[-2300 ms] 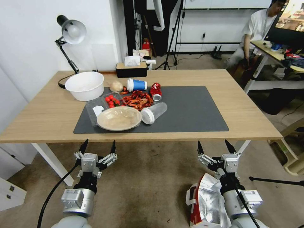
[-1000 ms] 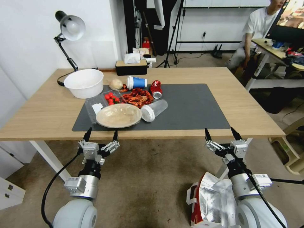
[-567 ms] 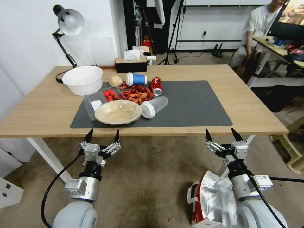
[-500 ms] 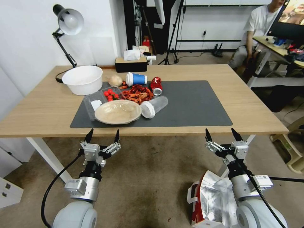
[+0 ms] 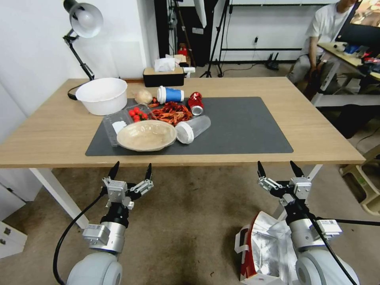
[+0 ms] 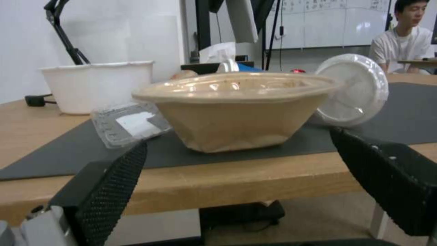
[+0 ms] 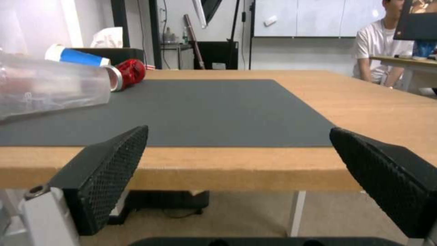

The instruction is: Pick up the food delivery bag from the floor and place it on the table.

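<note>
Both tools gape wide, empty: left tool, right tool below surface edge; food delivery bag on floor, lower right.

**Bag on the floor, table ahead**

The food delivery bag stands on the floor at the robot's right, under its right arm. The table lies ahead, with a mat on its middle. On the mat's left part sit a lidded bowl, a tipped cup just right of it, and a can behind. A tub stands left of the mat.
</note>
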Robot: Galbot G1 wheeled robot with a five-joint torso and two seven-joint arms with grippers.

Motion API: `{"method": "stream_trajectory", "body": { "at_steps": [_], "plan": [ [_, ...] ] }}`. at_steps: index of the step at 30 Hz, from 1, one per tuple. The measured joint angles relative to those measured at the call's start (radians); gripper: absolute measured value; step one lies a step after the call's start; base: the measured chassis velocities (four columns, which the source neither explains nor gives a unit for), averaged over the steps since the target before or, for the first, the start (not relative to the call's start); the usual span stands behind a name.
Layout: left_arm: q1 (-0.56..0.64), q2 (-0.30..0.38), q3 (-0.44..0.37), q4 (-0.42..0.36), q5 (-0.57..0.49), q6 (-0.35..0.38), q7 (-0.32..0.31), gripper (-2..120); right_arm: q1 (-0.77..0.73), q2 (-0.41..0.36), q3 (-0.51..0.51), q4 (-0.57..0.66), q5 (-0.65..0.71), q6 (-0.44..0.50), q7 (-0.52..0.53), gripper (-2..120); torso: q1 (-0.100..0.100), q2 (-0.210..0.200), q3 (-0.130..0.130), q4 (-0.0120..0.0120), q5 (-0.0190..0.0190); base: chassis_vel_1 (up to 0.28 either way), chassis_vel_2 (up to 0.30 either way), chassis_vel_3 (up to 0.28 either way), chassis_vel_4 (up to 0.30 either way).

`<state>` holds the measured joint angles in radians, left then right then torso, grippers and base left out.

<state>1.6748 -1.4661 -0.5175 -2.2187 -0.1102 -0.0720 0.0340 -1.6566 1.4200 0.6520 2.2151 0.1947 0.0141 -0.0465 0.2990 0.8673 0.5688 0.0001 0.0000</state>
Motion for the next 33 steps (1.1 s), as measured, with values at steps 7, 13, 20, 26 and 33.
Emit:
{"method": "stream_trajectory", "body": {
  "at_steps": [7, 13, 20, 26, 33],
  "plan": [
    [0.005, -0.003, 0.002, 0.002, 0.006, -0.001, 0.002, 100, -0.003, 0.004, -0.004, -0.002, 0.003, 0.001, -0.002, 100, -0.017, -0.038, -0.021, 0.0000, 0.0000, 0.000, 0.000, 0.000, 0.000],
    [0.009, -0.005, 0.002, 0.000, 0.009, -0.002, 0.004, 100, -0.002, 0.001, -0.004, 0.003, 0.011, -0.004, -0.002, 100, -0.027, -0.061, -0.035, 0.0000, 0.0000, 0.000, 0.000, 0.000, 0.000],
    [0.012, -0.007, 0.006, -0.003, 0.013, -0.002, 0.004, 100, -0.007, 0.002, 0.002, 0.004, 0.011, -0.001, -0.003, 100, -0.041, -0.096, -0.055, 0.0000, 0.0000, 0.000, 0.000, 0.000, 0.000],
    [0.013, -0.007, 0.007, -0.003, 0.014, -0.002, 0.004, 100, -0.009, 0.002, 0.004, 0.006, 0.014, 0.000, -0.004, 100, -0.050, -0.117, -0.068, 0.0000, 0.0000, 0.000, 0.000, 0.000, 0.000],
    [0.015, -0.007, 0.007, -0.009, 0.015, -0.002, 0.003, 100, -0.009, 0.002, 0.004, 0.011, 0.018, 0.000, -0.005, 100, -0.064, -0.153, -0.089, 0.0000, 0.0000, 0.000, 0.000, 0.000, 0.000]
  ]
}}
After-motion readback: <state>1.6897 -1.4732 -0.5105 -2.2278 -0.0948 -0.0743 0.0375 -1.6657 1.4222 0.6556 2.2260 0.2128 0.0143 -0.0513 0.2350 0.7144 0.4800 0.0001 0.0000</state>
